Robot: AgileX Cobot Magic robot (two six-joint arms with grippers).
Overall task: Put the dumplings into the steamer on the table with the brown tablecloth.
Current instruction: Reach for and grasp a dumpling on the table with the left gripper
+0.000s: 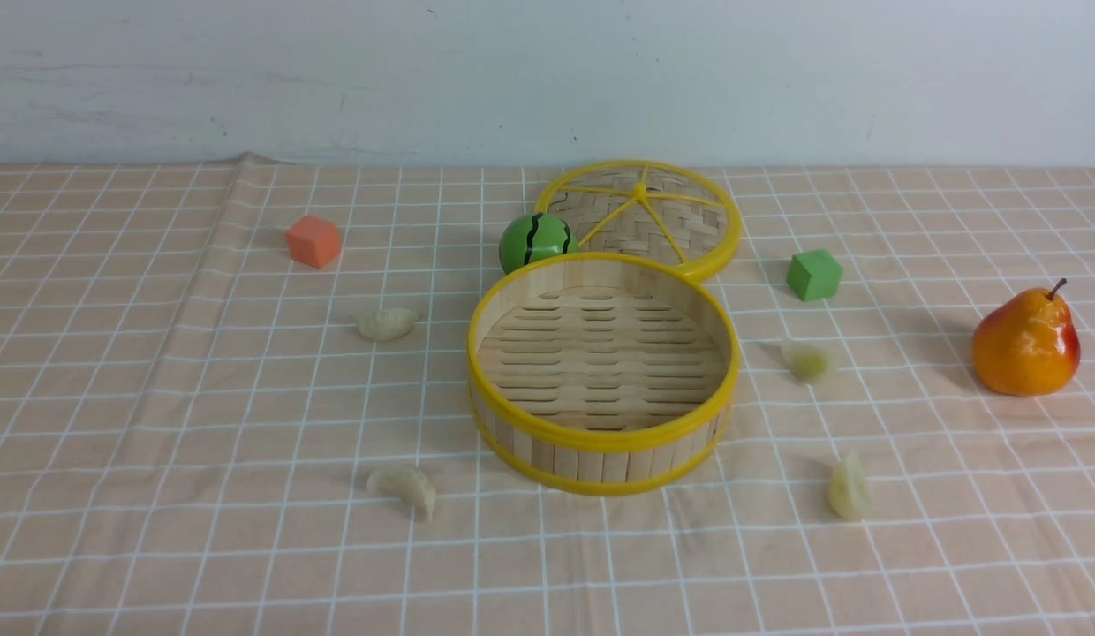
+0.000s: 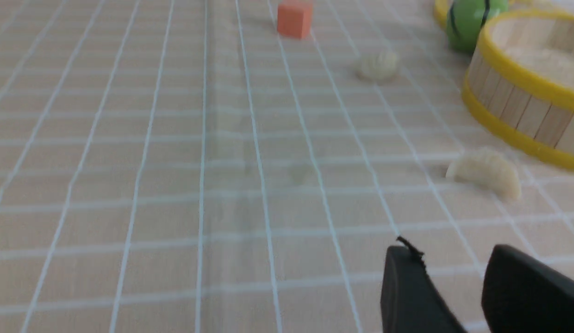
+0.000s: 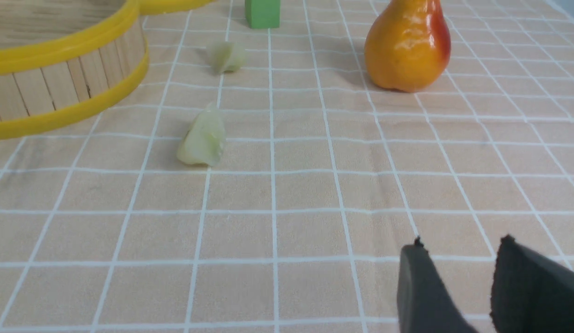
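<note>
Left gripper [image 2: 453, 270]: two black fingers partly apart, checked cloth showing in the gap; it holds nothing and touches no dumpling.
Right gripper [image 3: 458, 259]: the same middling gap, bare between the fingers; it grips nothing.
Arm pose: both wrists sit low and look along the cloth at a shallow angle. The fingertips do not touch the cloth.
Steamer [image 1: 600, 439]: upright in the middle of the table [image 1: 88, 565], slatted floor bare.
Dumplings: all four lie on the brown tablecloth [image 1: 203, 397], outside the steamer.
Left pair: far left dumpling [image 1: 386, 323] and near left dumpling [image 1: 404, 488], both clear of the steamer wall.
Right pair: far right dumpling [image 1: 809, 361] near the steamer, and near right dumpling [image 1: 849, 488] standing on edge.
Left wrist view only: the near left dumpling lies ahead of the fingers, apart from them; the picture is blurred.
Right wrist view only: the near right dumpling lies well ahead of the fingers.
Front view only: lid [image 1: 653, 216] behind the steamer, watermelon ball [image 1: 536, 241] just beside both.
Other things: orange cube [image 1: 314, 241] far left, green cube [image 1: 813, 275] and pear [image 1: 1025, 343] right.
</note>
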